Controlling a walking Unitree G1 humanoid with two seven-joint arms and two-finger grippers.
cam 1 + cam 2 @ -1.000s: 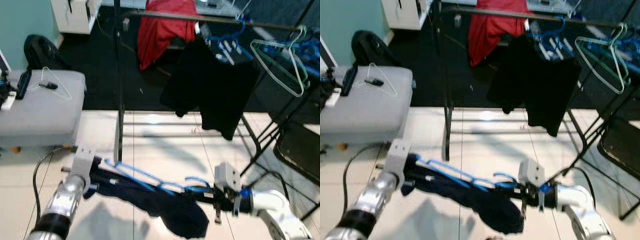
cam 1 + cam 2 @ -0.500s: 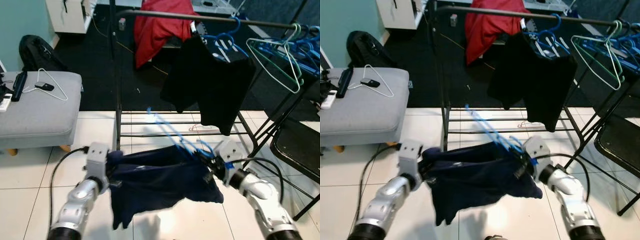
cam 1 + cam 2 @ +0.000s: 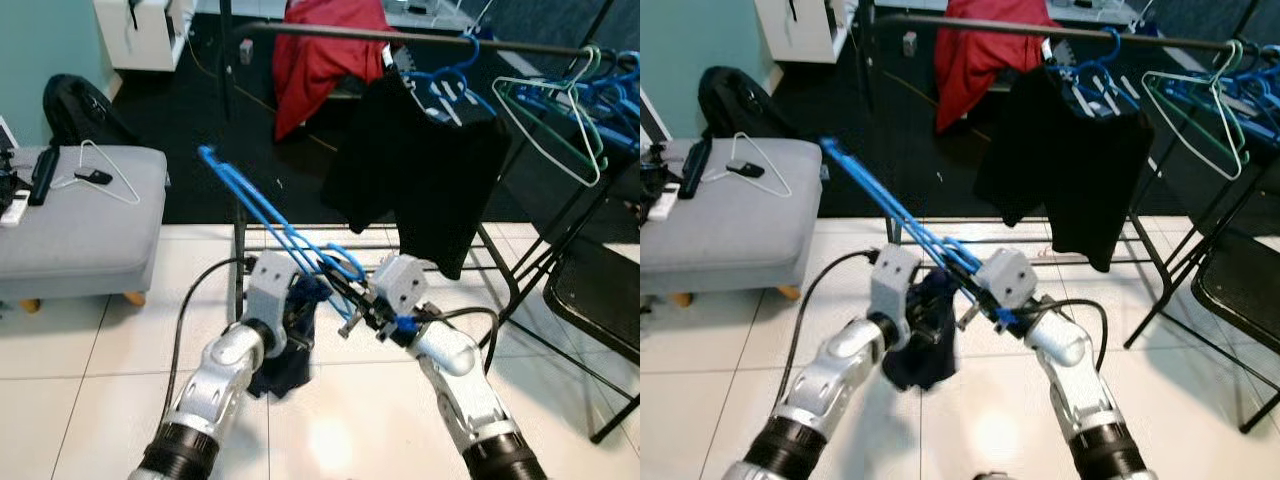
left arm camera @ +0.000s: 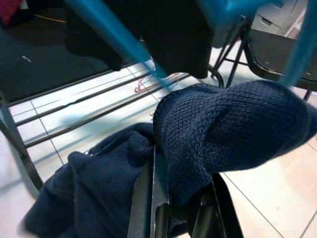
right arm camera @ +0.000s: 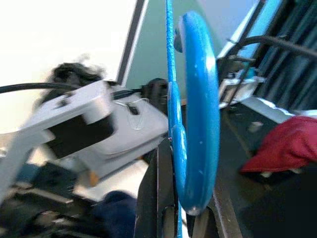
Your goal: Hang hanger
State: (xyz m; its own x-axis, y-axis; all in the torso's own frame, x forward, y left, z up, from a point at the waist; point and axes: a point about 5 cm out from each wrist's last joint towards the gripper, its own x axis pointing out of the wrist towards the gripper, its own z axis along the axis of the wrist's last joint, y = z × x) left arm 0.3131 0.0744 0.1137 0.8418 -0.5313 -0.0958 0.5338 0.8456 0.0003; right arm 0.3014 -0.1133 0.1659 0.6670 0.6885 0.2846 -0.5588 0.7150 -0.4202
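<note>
right gripper (image 3: 352, 318) clamps blue hanger (image 3: 270, 222); left gripper (image 3: 300, 312) pinches its navy garment (image 3: 290, 350).

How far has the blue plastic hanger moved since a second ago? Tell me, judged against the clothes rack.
Yes. The blue plastic hanger has swung up from lying flat near the floor to slanting upward toward the black metal clothes rack, its far end now beside the rack's upright post.

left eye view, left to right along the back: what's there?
black bag → grey ottoman with a white wire hanger → red garment → black garment on the rail → green hanger → black chair
</note>
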